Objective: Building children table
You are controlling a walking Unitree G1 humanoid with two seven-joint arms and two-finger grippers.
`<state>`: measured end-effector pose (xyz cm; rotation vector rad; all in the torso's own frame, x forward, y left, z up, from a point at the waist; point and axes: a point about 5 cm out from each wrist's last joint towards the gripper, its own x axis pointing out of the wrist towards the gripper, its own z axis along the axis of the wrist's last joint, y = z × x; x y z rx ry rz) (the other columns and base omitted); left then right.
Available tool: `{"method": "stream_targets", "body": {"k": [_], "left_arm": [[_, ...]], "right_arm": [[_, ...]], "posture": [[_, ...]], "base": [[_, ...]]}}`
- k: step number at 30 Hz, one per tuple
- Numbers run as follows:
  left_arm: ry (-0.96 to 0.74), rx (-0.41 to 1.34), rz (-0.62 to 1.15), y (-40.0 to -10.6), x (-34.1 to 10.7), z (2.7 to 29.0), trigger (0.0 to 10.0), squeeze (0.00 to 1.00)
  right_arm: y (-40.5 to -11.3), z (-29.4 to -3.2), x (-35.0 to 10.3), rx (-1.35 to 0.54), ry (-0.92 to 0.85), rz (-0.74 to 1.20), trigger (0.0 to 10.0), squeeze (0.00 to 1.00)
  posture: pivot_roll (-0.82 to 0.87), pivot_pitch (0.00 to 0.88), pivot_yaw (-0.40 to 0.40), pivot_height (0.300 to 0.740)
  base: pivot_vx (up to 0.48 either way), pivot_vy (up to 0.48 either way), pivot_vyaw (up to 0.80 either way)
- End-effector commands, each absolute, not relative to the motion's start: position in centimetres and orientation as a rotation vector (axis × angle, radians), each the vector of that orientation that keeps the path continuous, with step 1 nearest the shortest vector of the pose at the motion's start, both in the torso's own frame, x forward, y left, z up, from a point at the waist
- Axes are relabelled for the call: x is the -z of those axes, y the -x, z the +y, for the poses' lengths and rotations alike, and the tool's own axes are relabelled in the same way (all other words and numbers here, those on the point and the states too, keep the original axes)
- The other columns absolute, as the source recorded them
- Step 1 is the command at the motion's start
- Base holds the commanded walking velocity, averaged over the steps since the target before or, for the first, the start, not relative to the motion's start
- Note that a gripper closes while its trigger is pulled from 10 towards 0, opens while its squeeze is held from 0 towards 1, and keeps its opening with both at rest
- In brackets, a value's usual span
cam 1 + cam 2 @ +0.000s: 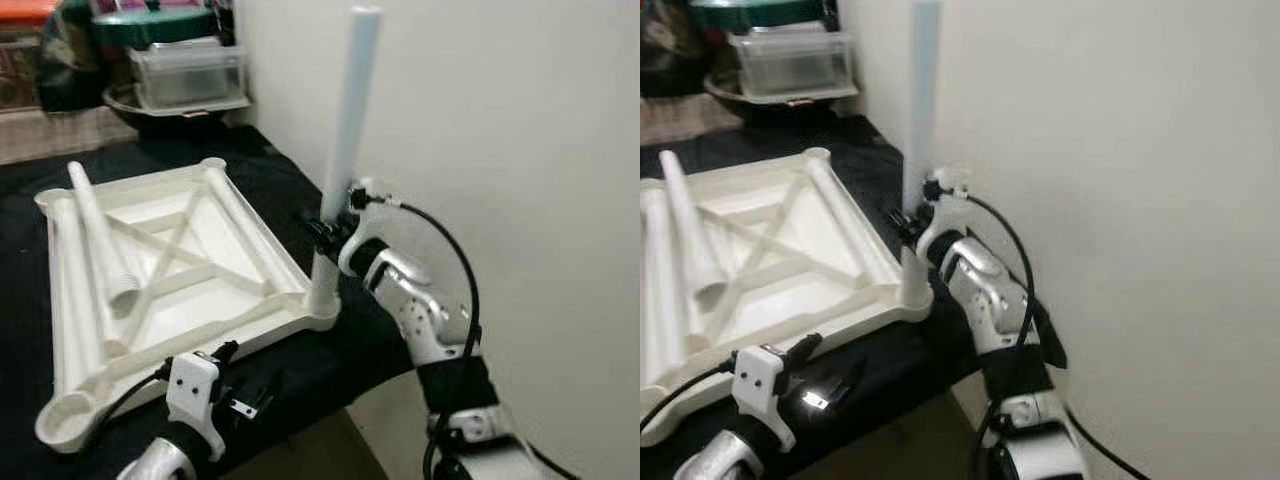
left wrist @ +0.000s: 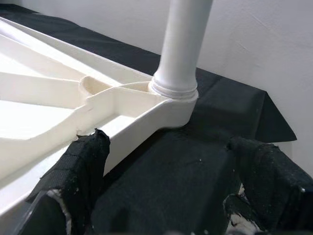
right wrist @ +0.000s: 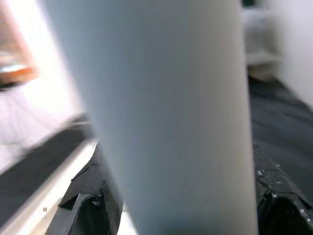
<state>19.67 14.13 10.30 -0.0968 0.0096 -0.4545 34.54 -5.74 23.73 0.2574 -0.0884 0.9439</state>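
White ribbed tabletop (image 1: 215, 215) (upside down) bears upright leg (image 1: 345, 140).

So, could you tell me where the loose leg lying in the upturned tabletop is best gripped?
Grip the loose leg around its bare round shaft near the middle, coming from above. It lies aslant, its far end propped on the tabletop's rim, with its top side exposed, and its wider end rests against the ribs, so a side approach looks blocked.

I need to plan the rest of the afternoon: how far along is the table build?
One leg stands upright in a corner socket of the upturned tabletop, and the right gripper is closed around it. The left gripper is open near the tabletop's edge. Loose legs lie inside the tabletop, and the other corner sockets look empty, so most of the assembly is left.
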Motion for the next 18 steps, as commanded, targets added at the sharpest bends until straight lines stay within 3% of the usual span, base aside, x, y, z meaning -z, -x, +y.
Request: {"method": "stream_targets", "body": {"k": [1, 3, 5, 6, 9, 10, 12, 13, 14, 15, 16, 17, 18], "left_arm": [[0.098, 0.453, 0.022, -19.7, -10.0, 14.1, 10.0, 0.00], [0.098, 0.453, 0.020, -19.8, -9.9, 14.1, 10.0, 0.00], [0.099, 0.453, 0.020, -19.8, -9.9, 14.1, 10.0, 0.00], [0.100, 0.453, 0.019, -19.8, -9.9, 14.0, 10.0, 0.00], [0.101, 0.452, 0.019, -19.8, -9.9, 14.0, 10.0, 0.00], [0.101, 0.450, 0.018, -19.8, -9.9, 14.0, 10.0, 0.00], [0.103, 0.446, 0.018, -19.8, -9.8, 13.9, 10.0, 0.00], [0.103, 0.446, 0.018, -19.8, -9.8, 13.9, 10.0, 0.00], [0.104, 0.445, 0.018, -19.7, -9.8, 13.9, 10.0, 0.00], [0.104, 0.445, 0.018, -19.7, -9.8, 13.9, 10.0, 0.00], [0.106, 0.446, 0.018, -19.6, -9.8, 13.9, 10.0, 0.00], [0.107, 0.446, 0.018, -19.6, -9.8, 13.9, 10.0, 0.00], [0.107, 0.446, 0.018, -19.6, -9.8, 13.9, 10.0, 0.00]], "right_arm": [[-33.1, -3.8, -24.3, -1.252, -0.240, -0.123, 10.0, 0.00], [-31.8, -3.5, -23.9, -1.454, -0.204, -0.096, 10.0, 0.00], [-31.4, -3.0, -23.1, -1.510, -0.201, -0.049, 10.0, 0.00], [-31.1, -2.8, -22.5, -1.544, -0.202, -0.017, 5.3, 0.00], [-30.9, -2.3, -21.8, -1.556, -0.201, 0.003, 5.3, 0.00], [-31.4, -1.8, -21.0, -1.498, -0.205, 0.041, 0.0, 0.00], [-34.0, -1.4, -19.0, -1.131, -0.134, 0.107, 0.0, 0.00], [-34.0, -1.4, -19.0, -1.131, -0.134, 0.107, 0.0, 0.00], [-36.1, -2.7, -18.2, -0.788, -0.145, 0.154, 0.0, 0.00], [-36.1, -2.7, -18.2, -0.788, -0.145, 0.154, 0.0, 0.00], [-37.4, -4.7, -17.3, -0.499, -0.150, 0.203, 0.0, 0.00], [-37.9, -6.0, -16.7, -0.328, -0.158, 0.238, 0.0, 0.00], [-37.9, -6.0, -16.7, -0.328, -0.158, 0.238, 0.0, 0.00]], "posture": [[0.12, 0.000, -0.099, 0.740], [0.13, 0.000, -0.105, 0.740], [0.13, 0.000, -0.110, 0.740], [0.14, 0.000, -0.113, 0.740], [0.15, 0.000, -0.122, 0.740], [0.15, 0.000, -0.124, 0.740], [0.15, 0.000, -0.125, 0.740], [0.15, 0.000, -0.125, 0.740], [0.14, 0.000, -0.123, 0.740], [0.14, 0.000, -0.123, 0.740], [0.14, 0.000, -0.122, 0.740], [0.14, 0.000, -0.121, 0.740], [0.14, 0.000, -0.121, 0.740]], "base": [[0.000, 0.000, 0.00], [0.000, 0.000, 0.00], [0.000, 0.000, 0.00], [0.000, 0.000, 0.00], [0.000, 0.000, 0.00], [0.000, 0.000, 0.00], [0.000, 0.000, 0.00], [0.000, 0.000, 0.00], [0.000, 0.000, 0.00], [0.000, 0.000, 0.00], [0.000, 0.000, 0.00], [0.000, 0.000, 0.00], [0.000, 0.000, 0.00]]}}
